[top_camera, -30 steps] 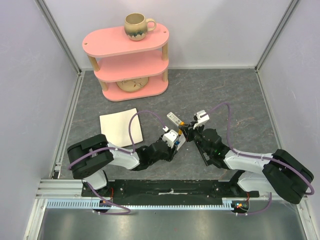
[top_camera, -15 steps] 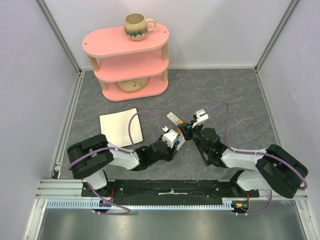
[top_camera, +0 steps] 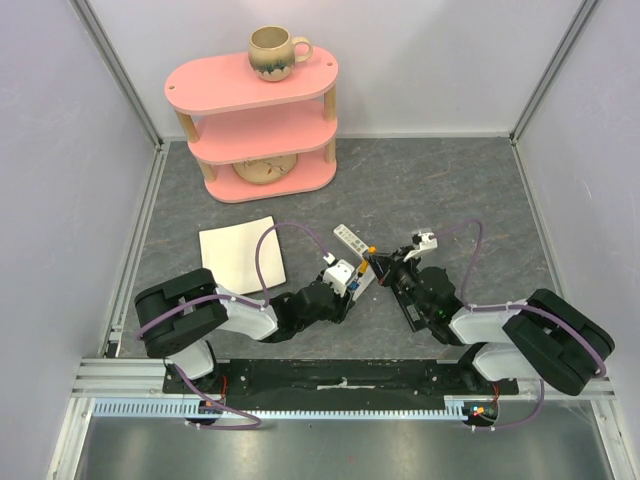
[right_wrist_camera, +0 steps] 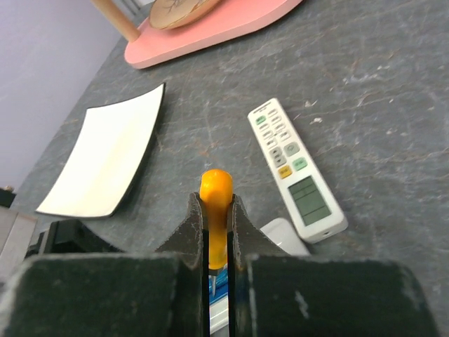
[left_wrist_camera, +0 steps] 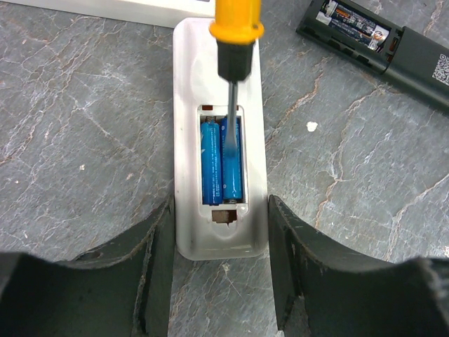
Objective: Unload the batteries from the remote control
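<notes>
The grey surface [top_camera: 480, 200] carries the white remote control [left_wrist_camera: 184, 105] back-up near its middle, slightly toward the near edge, with the cover off. The left fingers [left_wrist_camera: 221, 225] straddle its lower end and press on both long sides, clamping it. The right fingers [right_wrist_camera: 216, 210] are closed tight on the orange-handled screwdriver [left_wrist_camera: 237, 17], whose blade reaches into the bay. There we see the two blue batteries [left_wrist_camera: 222, 160] side by side, both seated. We judge two risks: the blade skidding off a round cell, or a sprung cell popping free and rolling away if the prying is too sharp.
</notes>
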Available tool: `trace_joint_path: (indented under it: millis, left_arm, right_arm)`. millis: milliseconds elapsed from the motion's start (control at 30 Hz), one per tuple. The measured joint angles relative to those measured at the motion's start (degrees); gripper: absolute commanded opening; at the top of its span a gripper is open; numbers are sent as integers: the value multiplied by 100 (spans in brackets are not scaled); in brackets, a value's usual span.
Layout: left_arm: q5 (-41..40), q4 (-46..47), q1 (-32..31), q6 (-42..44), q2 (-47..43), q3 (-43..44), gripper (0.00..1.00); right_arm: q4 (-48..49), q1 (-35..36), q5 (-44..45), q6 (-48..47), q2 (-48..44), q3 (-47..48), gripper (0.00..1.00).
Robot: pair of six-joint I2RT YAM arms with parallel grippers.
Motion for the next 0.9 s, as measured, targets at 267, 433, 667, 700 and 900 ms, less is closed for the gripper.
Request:
trace_joint_path:
  millis: [267, 433, 667, 700, 900]
  left_arm:
    - [0, 81, 0, 0, 7, -37, 2]
    - [2, 127, 0, -2, 9, -59, 2]
    - [2, 140, 0, -2, 9, -63, 2]
    - [2, 142, 0, -2, 9, -63, 2]
    - [4, 144, 0, -2, 11, -66, 2]
  right_arm:
    - [129, -162, -435, 562, -59, -166, 0]
    - [129, -188, -319, 413, -221, -166, 0]
    - [114, -188, 59, -17, -269, -66, 0]
    - [114, -188, 81, -50, -256, -35, 0]
    - [199, -188, 173, -177, 22, 92, 0]
